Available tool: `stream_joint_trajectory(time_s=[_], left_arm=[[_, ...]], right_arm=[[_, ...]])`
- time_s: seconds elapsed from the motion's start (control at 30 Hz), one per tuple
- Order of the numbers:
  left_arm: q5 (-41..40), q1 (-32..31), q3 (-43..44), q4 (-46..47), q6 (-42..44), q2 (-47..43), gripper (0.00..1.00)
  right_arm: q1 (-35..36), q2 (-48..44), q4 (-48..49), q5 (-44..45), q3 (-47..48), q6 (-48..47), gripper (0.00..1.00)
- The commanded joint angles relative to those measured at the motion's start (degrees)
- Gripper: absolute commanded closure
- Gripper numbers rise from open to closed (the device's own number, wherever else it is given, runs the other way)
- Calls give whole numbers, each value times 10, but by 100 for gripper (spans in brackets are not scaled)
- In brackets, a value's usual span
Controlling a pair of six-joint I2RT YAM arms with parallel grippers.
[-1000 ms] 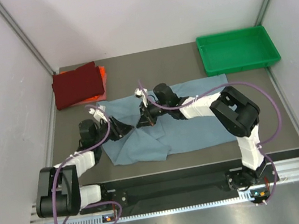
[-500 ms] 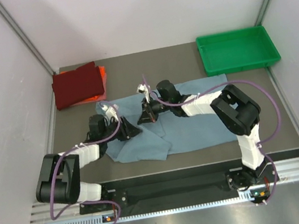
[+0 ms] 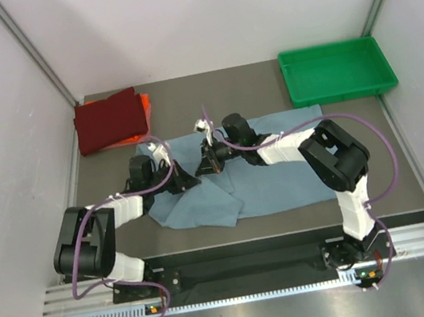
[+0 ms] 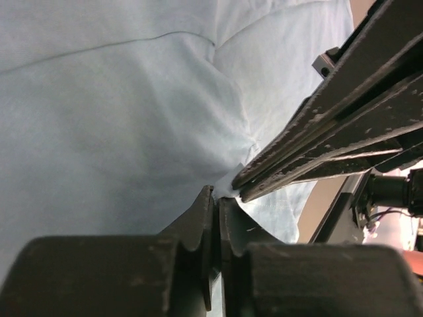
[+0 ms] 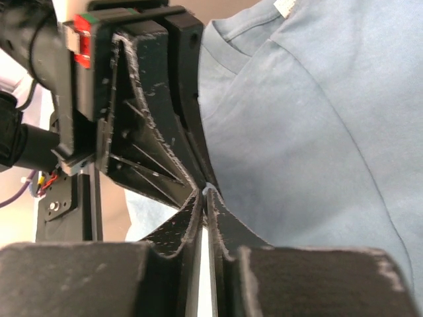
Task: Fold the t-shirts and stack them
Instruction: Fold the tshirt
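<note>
Dusty grey-blue cloth t-shirt (image 3: 281, 179) lies spread on tabletop (image 3: 217, 92). Left hand (image 4: 216, 201), right hand (image 5: 203, 197) tip to tip, both clenched on its fabric.

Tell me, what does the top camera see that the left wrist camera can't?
Only the top camera shows the green plastic tray at the back right, the folded dark red cloth t-shirt lying on the orange cloth t-shirt at the back left, and both whole arms. Only the left wrist camera shows, close up, the left claw pinched shut on a small fold of cloth, tip to tip with the right claw. Both show the spread-out grey-blue cloth t-shirt and the two claws meeting on it.
</note>
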Motion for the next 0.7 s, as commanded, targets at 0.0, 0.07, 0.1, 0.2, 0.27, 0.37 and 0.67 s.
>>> stream_joint_trajectory(time_s=[0.0, 0.07, 0.1, 0.2, 0.27, 0.37, 0.67], left_arm=[[17, -3, 26, 1, 1, -22, 100], [3, -3, 32, -17, -6, -40, 100], [0, -3, 33, -25, -7, -45, 100], [-34, -3, 39, -56, -13, -73, 100], [-63, -4, 39, -75, -15, -88, 100], [-89, -7, 43, -105, -13, -118, 100], [-145, -7, 19, -92, -45, -177, 100]], right_arm=[[-5, -23, 0, 13, 5, -4, 92], [-7, -51, -15, 42, -10, 3, 78], [-10, -62, -16, 81, -19, 19, 74], [-10, -115, -66, 213, -46, 45, 61], [-13, -158, -113, 286, -52, 64, 60], [-25, -207, -234, 415, -47, 128, 59], [-62, -356, -659, 749, -29, 384, 59]])
